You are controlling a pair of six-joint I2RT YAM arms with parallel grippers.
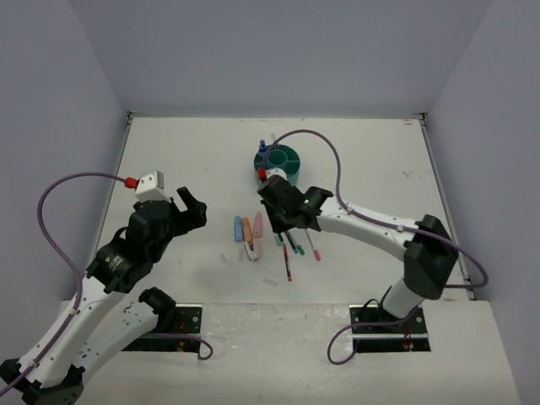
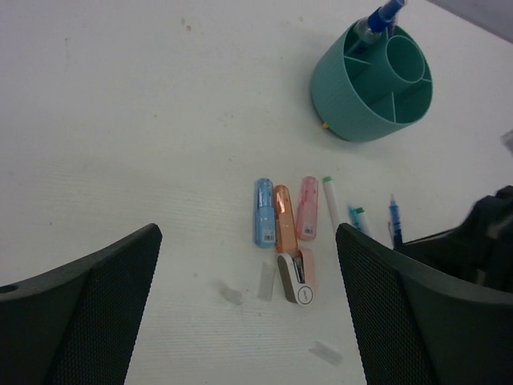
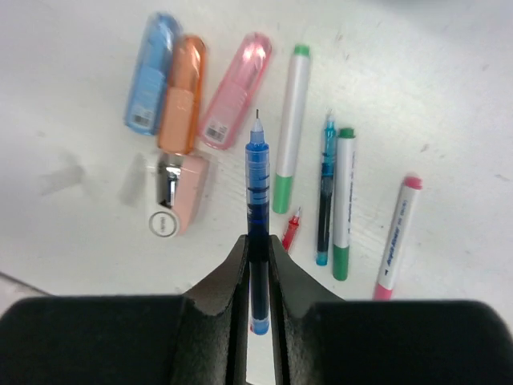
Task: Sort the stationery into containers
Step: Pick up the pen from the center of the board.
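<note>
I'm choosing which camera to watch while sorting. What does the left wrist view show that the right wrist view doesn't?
Only the left wrist view shows the teal organiser, with a blue-topped pen standing in one outer compartment, and the open left gripper. Only the right wrist view shows the pink-capped pen. Both show the blue marker, orange marker and pink marker lying side by side.

White table w/ pale grey walls on three sides.
</note>
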